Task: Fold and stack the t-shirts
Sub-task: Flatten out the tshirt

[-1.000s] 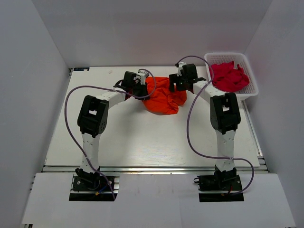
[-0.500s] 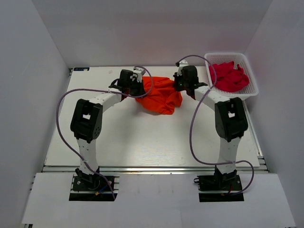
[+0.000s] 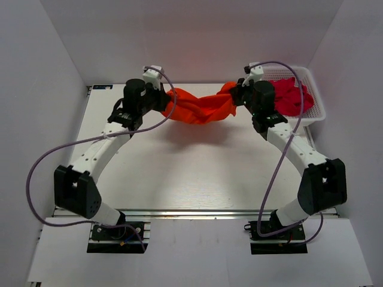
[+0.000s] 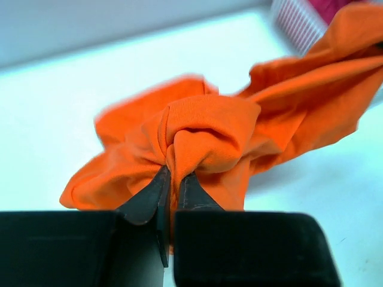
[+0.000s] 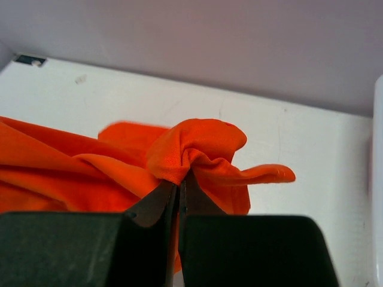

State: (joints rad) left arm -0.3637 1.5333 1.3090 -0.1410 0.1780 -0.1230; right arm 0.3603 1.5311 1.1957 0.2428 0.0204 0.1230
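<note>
While the white tabletop [image 3: 179,173] lay bare over its near half, the bright orange-red fabric t-shirt [image 3: 200,109] hung well above it along the far edge, casting a soft shadow on the surface. It was bunched and twisted into a loose rope. Its long axis ran left to right, roughly parallel to that far edge, and its ends pointed at the two arms.

At the far right corner stood the white plastic lattice basket [image 3: 317,101], with the crumpled crimson-pink t-shirts [image 3: 286,101] heaped inside it.

The left gripper [image 4: 173,179] was nipped narrow on a gathered knot of cloth at the shirt's left end, so the garment stretched away to its right. The right gripper [image 5: 179,188] was pinched tight on a similar fold at the right end, close beside the basket, with the garment running off to its left.

The shirt therefore lay wholly between the two pincers, neither arm nearer than the other. Judging by this, the next step called for lowering both ends together toward the table's middle to spread the cloth flat. Which parts of the shirt were pinched could not be told.
</note>
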